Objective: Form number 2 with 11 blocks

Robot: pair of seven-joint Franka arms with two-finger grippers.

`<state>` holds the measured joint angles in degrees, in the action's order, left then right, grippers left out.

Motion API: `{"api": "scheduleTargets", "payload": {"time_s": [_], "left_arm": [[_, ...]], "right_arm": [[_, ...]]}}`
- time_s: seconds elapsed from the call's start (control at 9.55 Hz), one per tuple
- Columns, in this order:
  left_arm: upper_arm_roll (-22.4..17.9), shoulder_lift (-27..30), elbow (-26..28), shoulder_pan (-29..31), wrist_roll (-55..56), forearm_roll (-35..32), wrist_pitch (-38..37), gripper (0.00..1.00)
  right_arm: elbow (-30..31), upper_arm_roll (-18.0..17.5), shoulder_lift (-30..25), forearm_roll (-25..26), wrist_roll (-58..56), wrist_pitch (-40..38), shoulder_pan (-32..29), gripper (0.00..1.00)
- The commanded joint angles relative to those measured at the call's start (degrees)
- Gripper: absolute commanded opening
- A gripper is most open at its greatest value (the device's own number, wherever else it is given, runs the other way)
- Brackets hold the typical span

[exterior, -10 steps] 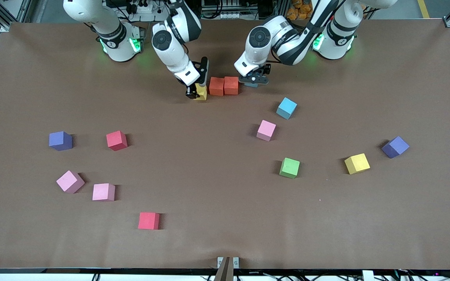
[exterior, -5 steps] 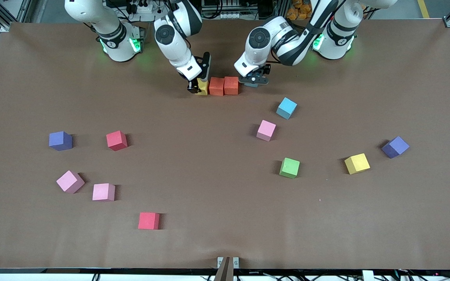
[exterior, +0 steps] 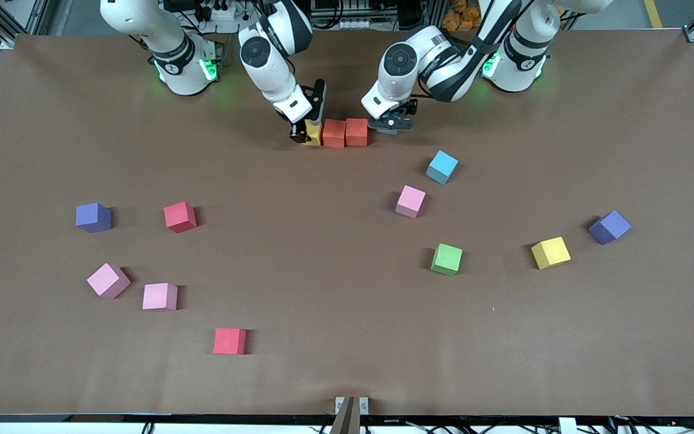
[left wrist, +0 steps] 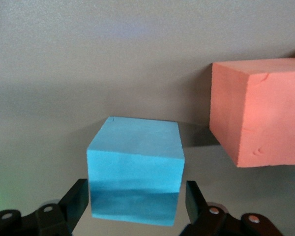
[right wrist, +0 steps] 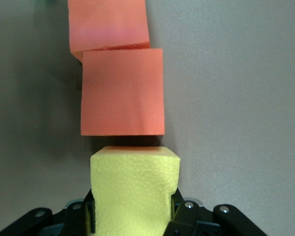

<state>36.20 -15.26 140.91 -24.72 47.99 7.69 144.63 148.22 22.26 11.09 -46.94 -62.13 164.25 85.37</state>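
A brown worktop [exterior: 347,374] seen from above, with loose blocks scattered across it. Closest to the camera-side edge lies a red cube [exterior: 229,341], then two pink cubes [exterior: 160,296] [exterior: 108,280] toward the right arm's end. Farther in are a green cube [exterior: 447,259] and a loose yellow cube [exterior: 550,252] toward the left arm's end. Next come two purple cubes [exterior: 609,226] [exterior: 93,217], one at each end, then another red cube [exterior: 179,216], a third pink cube [exterior: 411,201] and a light blue cube [exterior: 442,166]. Near the robots' edge, two orange cubes [exterior: 334,133] [exterior: 356,132] sit edge to edge, the start of the number 2. The right tool [exterior: 306,129] is clamped on a held yellow cube [right wrist: 135,182]. Over the last second it has carried that cube from slightly nearer the camera up into line with the orange pair. Only a thin dark gap now separates yellow from orange. That likely completes a three-cube row once the cube is let go. At the row's other end, the left tool [exterior: 390,125] stands wide around a second light blue cube [left wrist: 135,162]. That cube rests on the worktop just beside the end orange cube, with the fingers [left wrist: 77,199] close to its sides but showing no clear grip. Most blocks are not yet placed.
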Motion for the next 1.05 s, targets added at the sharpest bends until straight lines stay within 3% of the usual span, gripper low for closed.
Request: {"api": "scheduleTargets", "payload": {"time_s": [0.0,0.52,0.84,0.94], "left_arm": [[0.27,0.32,0.24,0.55,0.79,-0.92,0.13,0.87],[0.19,0.85,0.16,0.99,0.52,-1.45,-1.72,0.85],[0.1,0.59,-0.28,1.52,0.44,-1.45,-1.72,0.78],[0.01,0.5,-0.19,1.52,0.44,-1.45,-1.63,0.69]], "right_arm": [[1.81,0.16,-1.07,-1.93,-0.01,1.6,0.94,0.21],[1.29,0.16,-0.37,-2.02,0.16,2.3,1.03,0.2],[0.41,-0.11,0.42,-2.02,0.08,2.39,1.03,0.19],[0.23,-0.2,0.51,-2.02,0.08,2.48,1.03,0.19]]}}
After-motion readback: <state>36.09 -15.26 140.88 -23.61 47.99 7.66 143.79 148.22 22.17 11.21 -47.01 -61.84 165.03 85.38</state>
